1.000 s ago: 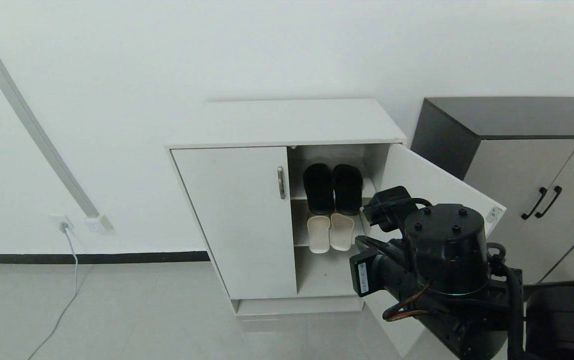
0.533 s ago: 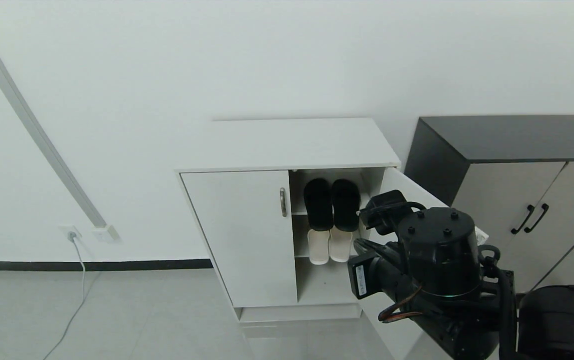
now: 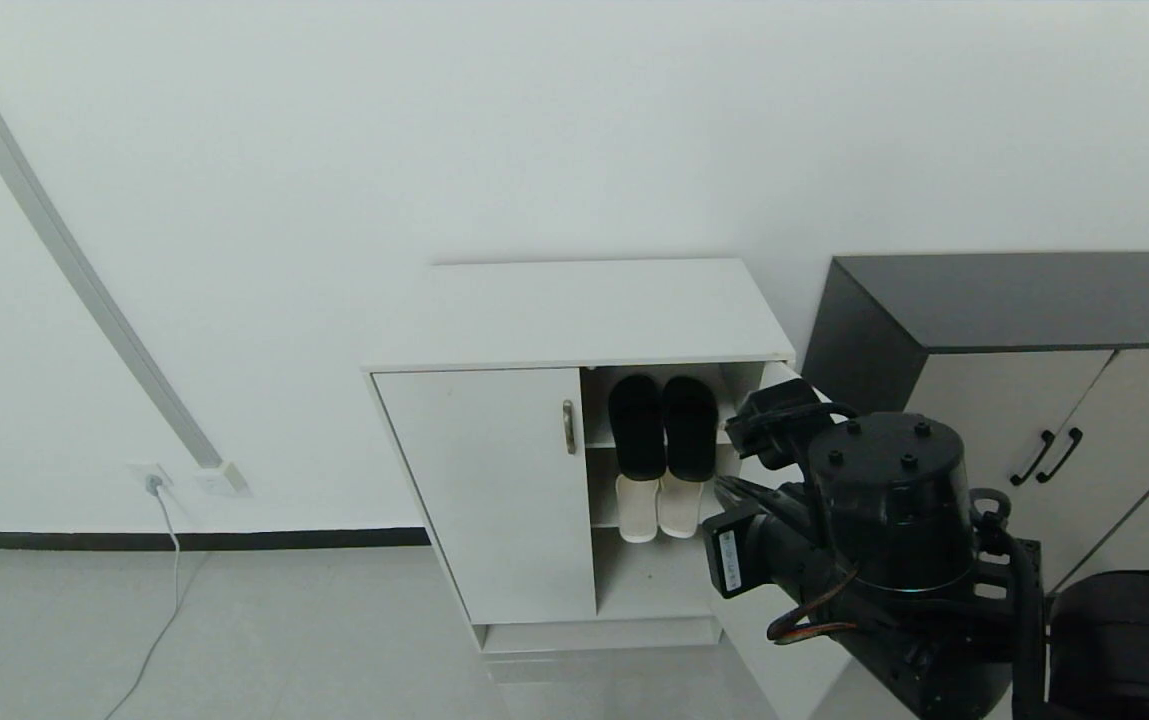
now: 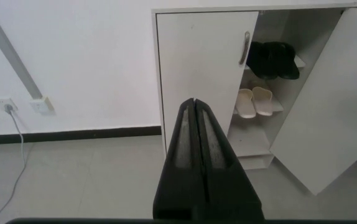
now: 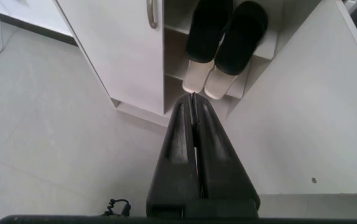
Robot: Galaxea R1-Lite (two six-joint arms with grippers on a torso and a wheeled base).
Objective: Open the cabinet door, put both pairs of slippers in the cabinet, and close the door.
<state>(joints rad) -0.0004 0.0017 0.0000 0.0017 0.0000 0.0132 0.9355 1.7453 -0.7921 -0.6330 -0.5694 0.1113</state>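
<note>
Sitting lower mid-frame after a camera shift, cabinet (image 3: 584,310), one door (image 4: 328,93) open, one black pair (image 3: 662,425) above one white pair (image 3: 656,505) inside, left gripper (image 4: 194,102) and right gripper (image 5: 194,98) closed, empty.

Slippers (image 3: 637,430) shelved, cabinet door (image 4: 328,93) open

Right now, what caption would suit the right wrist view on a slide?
Shut black right end effector facing the white two-door cabinet, its right door open, black slippers shelved above cream slippers.
</note>
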